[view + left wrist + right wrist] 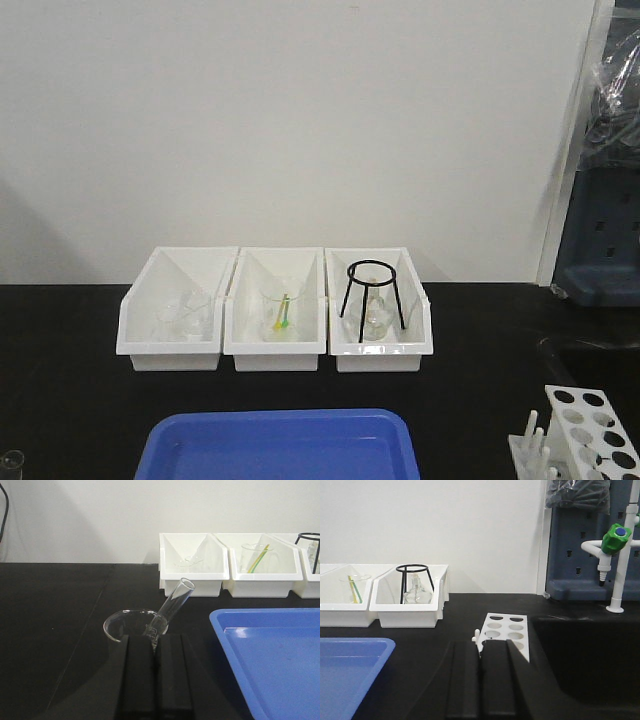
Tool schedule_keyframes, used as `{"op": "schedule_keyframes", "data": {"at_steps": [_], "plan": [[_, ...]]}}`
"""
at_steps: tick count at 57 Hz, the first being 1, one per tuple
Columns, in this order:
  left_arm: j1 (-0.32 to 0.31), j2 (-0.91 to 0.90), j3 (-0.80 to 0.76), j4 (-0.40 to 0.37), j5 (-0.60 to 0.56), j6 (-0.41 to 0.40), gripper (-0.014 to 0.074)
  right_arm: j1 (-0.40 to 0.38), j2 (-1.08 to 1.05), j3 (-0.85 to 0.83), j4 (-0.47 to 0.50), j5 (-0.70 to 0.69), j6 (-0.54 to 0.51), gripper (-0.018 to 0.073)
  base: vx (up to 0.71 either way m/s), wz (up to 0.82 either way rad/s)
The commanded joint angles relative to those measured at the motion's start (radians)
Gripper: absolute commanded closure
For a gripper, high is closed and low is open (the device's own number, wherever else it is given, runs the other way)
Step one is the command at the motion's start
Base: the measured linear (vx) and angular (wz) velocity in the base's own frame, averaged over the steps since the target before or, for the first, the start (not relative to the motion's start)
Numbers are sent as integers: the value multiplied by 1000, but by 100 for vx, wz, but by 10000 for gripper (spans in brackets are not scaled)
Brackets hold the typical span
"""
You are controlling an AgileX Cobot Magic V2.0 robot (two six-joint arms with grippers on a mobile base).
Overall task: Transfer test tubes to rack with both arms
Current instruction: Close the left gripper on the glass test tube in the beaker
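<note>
A clear test tube leans to the right out of a glass beaker on the black table. My left gripper is shut just in front of the beaker, and its fingertips hide the tube's lower end. The tube's top also shows at the bottom left of the front view. The white test tube rack with round holes stands just beyond my right gripper, which is shut and empty. The rack also shows in the front view. Neither arm shows in the front view.
A blue tray lies at the front middle, between the beaker and the rack. Three white bins stand in a row at the back, with glassware and a black wire tripod. A sink lies right of the rack.
</note>
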State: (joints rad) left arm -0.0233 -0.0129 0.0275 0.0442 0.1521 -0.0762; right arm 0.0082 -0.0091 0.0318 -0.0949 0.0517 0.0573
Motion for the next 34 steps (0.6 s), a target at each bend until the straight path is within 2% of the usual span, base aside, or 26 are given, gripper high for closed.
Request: {"op": "schedule_keyframes", "data": {"at_steps": [1, 15, 27, 34], "plan": [[0, -11, -27, -4, -78, -4, 601, 2, -12, 13, -5, -78, -5, 568, 0, 0], [0, -11, -27, -1, -117, -2, 601, 2, -12, 13, -9, -81, -5, 568, 0, 0], [0, -11, -27, -3, -227, -5, 601, 2, -12, 13, -9, -109, -5, 568, 0, 0], [-4, -11, -49, -5, -279, -58, 601, 2, -12, 10, -7, -172, -4, 568, 0, 0]]}}
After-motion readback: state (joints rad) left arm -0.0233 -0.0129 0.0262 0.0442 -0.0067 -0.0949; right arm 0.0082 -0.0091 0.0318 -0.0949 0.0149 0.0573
